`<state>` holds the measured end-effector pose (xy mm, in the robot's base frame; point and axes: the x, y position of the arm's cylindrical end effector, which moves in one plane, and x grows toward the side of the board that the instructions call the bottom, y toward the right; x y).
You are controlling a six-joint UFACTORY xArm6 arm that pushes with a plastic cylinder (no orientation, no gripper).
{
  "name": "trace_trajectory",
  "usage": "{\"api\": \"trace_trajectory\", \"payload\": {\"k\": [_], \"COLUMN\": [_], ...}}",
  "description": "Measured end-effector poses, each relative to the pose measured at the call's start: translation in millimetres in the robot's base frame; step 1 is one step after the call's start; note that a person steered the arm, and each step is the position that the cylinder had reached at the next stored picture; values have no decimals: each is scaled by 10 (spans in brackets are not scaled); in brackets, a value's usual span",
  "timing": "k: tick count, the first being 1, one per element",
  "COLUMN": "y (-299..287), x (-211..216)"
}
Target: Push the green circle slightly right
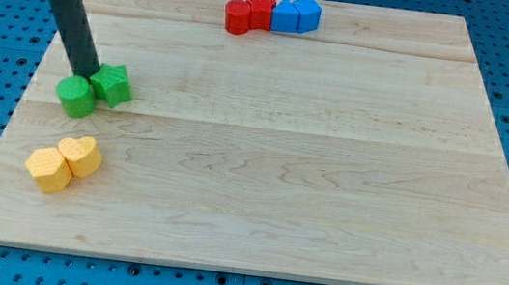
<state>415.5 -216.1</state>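
The green circle (pixel 75 97) lies near the board's left edge, touching a green star (pixel 114 84) on its upper right. My tip (pixel 81 74) stands at the circle's top edge, just left of the star, in the notch between the two green blocks. The dark rod leans up toward the view's top left.
A yellow hexagon (pixel 47 169) and a yellow heart (pixel 82 154) touch each other below the green blocks. A row of a red cylinder (pixel 239 17), a red star (pixel 262 11) and two blue blocks (pixel 296 15) sits at the top centre. The wooden board (pixel 329 171) lies on a blue pegboard.
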Motion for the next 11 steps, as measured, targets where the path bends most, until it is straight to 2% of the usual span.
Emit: {"api": "trace_trajectory", "payload": {"k": [1,2,3,4,5,6,7,9,10,11], "y": [-22,-262,-770,-756,-759,-470,-596,-206,-291,-290], "x": [233,248,453,805,801,801,731,646,414,-44]}}
